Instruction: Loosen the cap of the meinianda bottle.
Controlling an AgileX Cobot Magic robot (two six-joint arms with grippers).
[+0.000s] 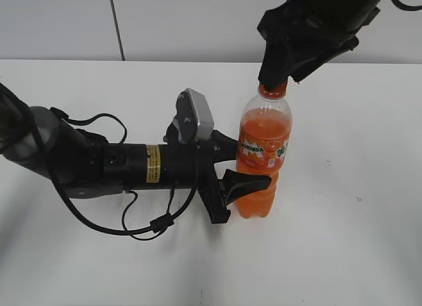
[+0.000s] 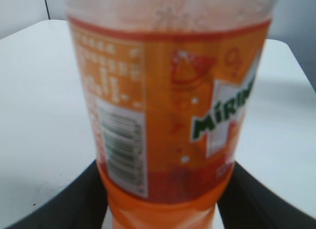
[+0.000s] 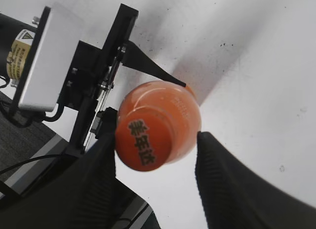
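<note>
The meinianda bottle [image 1: 264,144] stands upright on the white table, with orange drink and an orange-green-white label. It fills the left wrist view [image 2: 168,91]. My left gripper [image 1: 247,164] comes in from the left and is shut on the bottle's body at the lower edge of the label; both black fingers [image 2: 163,209] press its sides. The orange cap [image 1: 272,90] is on the neck. My right gripper [image 1: 273,78] hangs over it from above. In the right wrist view the cap [image 3: 143,142] shows dark lettering between the open fingers [image 3: 154,140]; the left finger is at the cap, the right finger stands apart.
The white table [image 1: 343,240] spreads around the bottle. The left arm with its cables [image 1: 132,220] and white wrist camera [image 1: 194,115] lies across the left half. A grey wall [image 1: 198,22] runs behind. The left gripper's finger also shows in the right wrist view [image 3: 148,66].
</note>
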